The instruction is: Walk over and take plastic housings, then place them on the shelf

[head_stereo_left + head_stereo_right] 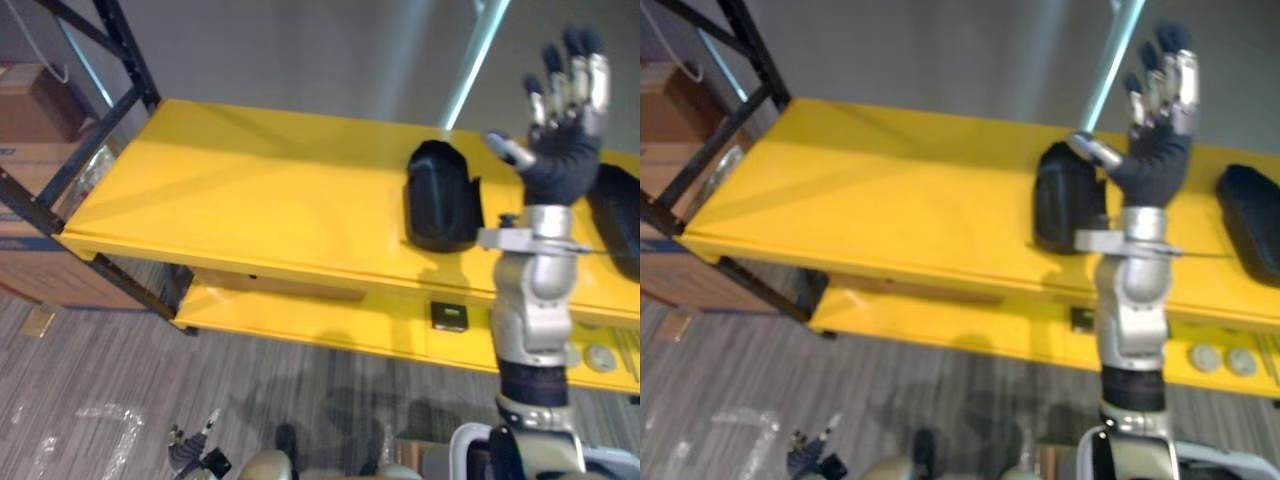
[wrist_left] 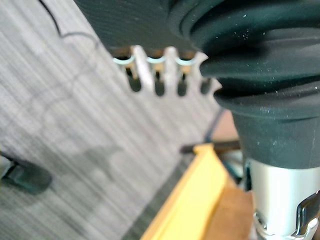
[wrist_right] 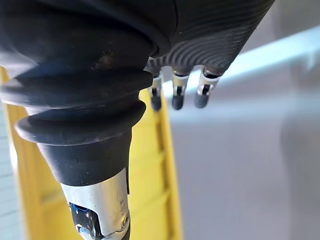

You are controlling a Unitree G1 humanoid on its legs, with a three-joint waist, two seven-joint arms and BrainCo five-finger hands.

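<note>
The right hand (image 1: 565,150), fingers straight and empty, is raised above the yellow shelf (image 1: 250,190), near two black plastic housings (image 1: 442,195). The left hand (image 2: 144,70) hangs relaxed.

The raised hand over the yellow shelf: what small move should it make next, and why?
Probably draw the right hand back and down, away from the shelf. Its fingers are straight and hold nothing, while a black housing lies on the top board to its left and a second housing to its right. Nothing seems left to set down here.

Black housings (image 1: 443,195), yellow shelf (image 1: 250,190).
</note>
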